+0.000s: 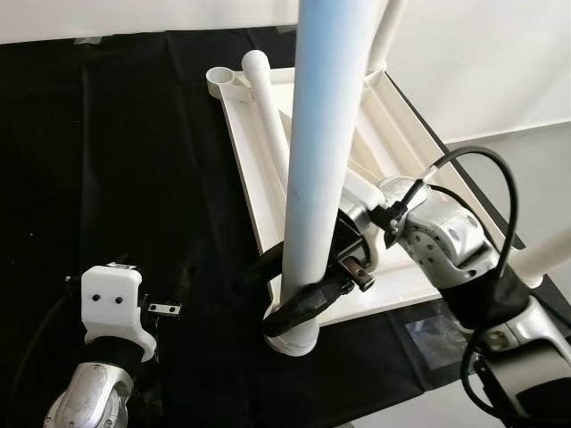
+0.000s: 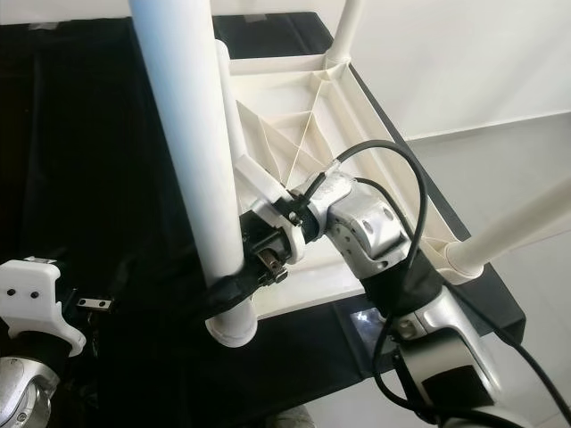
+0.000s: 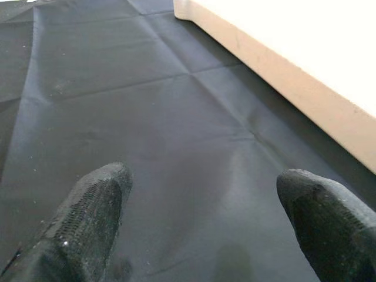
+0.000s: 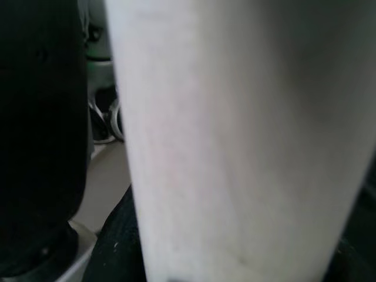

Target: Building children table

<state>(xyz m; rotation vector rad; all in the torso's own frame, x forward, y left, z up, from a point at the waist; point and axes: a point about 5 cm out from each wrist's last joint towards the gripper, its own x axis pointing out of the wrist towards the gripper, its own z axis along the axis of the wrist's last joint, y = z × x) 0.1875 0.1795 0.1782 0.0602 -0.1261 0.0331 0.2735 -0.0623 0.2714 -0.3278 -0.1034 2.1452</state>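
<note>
The white plastic tabletop [image 1: 252, 169] lies upside down on a black cloth [image 1: 107, 160]. At its near left corner a thick white leg [image 1: 321, 134] stands upright in its socket [image 1: 293, 343]. My right gripper [image 1: 299, 299] is shut on this leg just above the socket, and the leg [image 4: 235, 141] sits close between its fingers in the right wrist view. Another leg [image 1: 268, 107] lies loose across the underside. My left gripper [image 3: 205, 217] hovers open over the cloth, with the tabletop's edge [image 3: 282, 76] beside it. The left arm [image 1: 111, 308] is at the lower left.
Two more legs stand upright in the far right corner [image 2: 348, 27] and the near right corner [image 2: 517, 223]. The cloth ends just past the tabletop's right side, where grey floor [image 2: 500, 152] and a white wall [image 2: 464, 53] begin. A cable [image 1: 500, 178] loops over my right arm.
</note>
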